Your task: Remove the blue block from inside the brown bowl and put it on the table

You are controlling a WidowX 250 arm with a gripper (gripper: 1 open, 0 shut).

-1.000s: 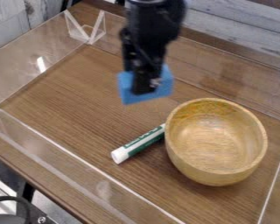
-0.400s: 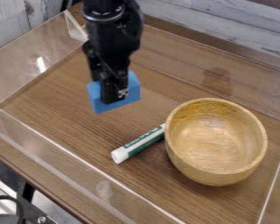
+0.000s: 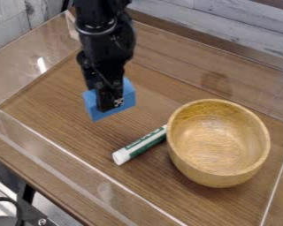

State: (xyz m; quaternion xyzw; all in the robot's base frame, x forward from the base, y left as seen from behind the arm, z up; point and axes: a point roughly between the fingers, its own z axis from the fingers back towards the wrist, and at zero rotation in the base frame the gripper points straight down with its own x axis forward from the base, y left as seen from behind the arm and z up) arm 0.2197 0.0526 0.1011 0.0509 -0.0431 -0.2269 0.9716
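My tool point(image 3: 105, 95) is clamped shut on the blue block point(image 3: 116, 101), which hangs just under it, above bare tabletop point(image 3: 61, 124) well left of the brown bowl point(image 3: 218, 141). The block is small, matte, bright blue, tilted slightly; I judge that straight down is all that's left.
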